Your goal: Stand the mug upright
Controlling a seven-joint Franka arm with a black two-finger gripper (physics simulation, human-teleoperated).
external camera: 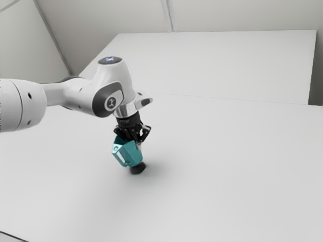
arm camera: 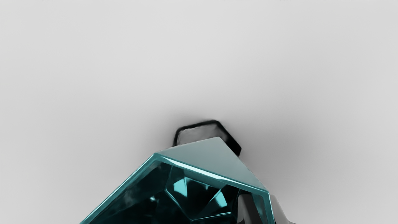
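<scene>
In the exterior view the black gripper (external camera: 135,140) points down over the table, at the upper part of the teal faceted mug (external camera: 130,154). The mug leans, its opening facing up and toward the exterior view's left. In the wrist view the gripper (arm camera: 263,207) has one finger inside the teal mug (arm camera: 214,177) and the other outside, with the mug's wall pinched between them. The mug's lower end is hidden there behind its own rim and side.
A small black angular object (external camera: 137,168) stands on the white table (external camera: 217,166) beneath the mug; whether the two touch I cannot tell. In the wrist view this black object (arm camera: 230,143) is partly covered by the mug. A pale panel (external camera: 212,63) lies beyond.
</scene>
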